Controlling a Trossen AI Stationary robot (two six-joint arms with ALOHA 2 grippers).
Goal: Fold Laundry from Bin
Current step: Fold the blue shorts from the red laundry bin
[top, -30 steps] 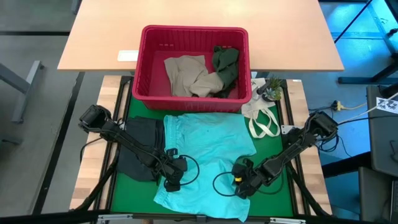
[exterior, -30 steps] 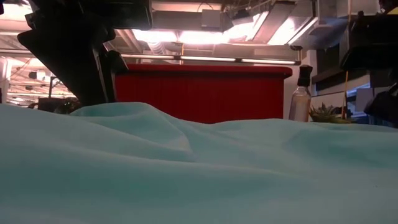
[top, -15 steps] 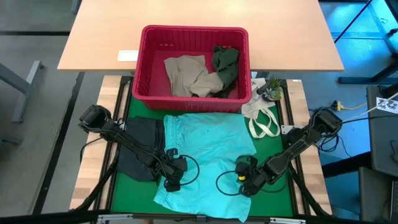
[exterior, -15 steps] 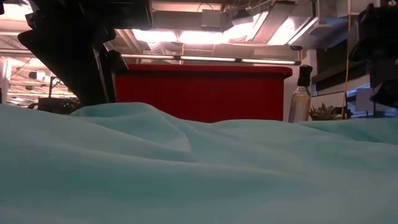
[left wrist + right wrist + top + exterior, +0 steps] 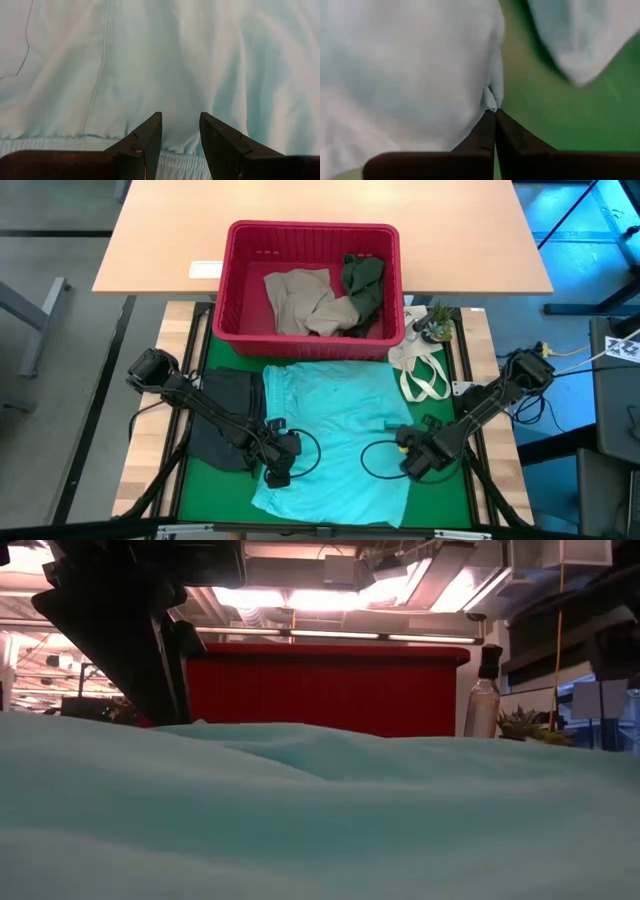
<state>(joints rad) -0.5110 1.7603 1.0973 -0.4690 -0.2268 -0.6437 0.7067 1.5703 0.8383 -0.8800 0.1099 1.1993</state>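
Fingertips, right: pressed together, pinching a small fold at the edge of the light teal garment (image 5: 410, 65).
Right gripper (image 5: 408, 442): low at the teal garment's right edge, over the green mat (image 5: 440, 500).
Fingertips, left: parted, nothing between them, teal cloth just beyond.
Left gripper (image 5: 286, 446): on the teal garment's left part, beside the dark grey garment (image 5: 225, 415).
Teal garment: spread flat on the mat in front of the red bin (image 5: 312, 235); long axis runs from the bin toward the table's near edge, its elastic band near the left gripper.
Bin: holds a beige-tan garment (image 5: 298, 300) and a dark olive green garment (image 5: 362, 285).
Right of bin: white cloth bag (image 5: 420, 370), small plant (image 5: 436, 320).
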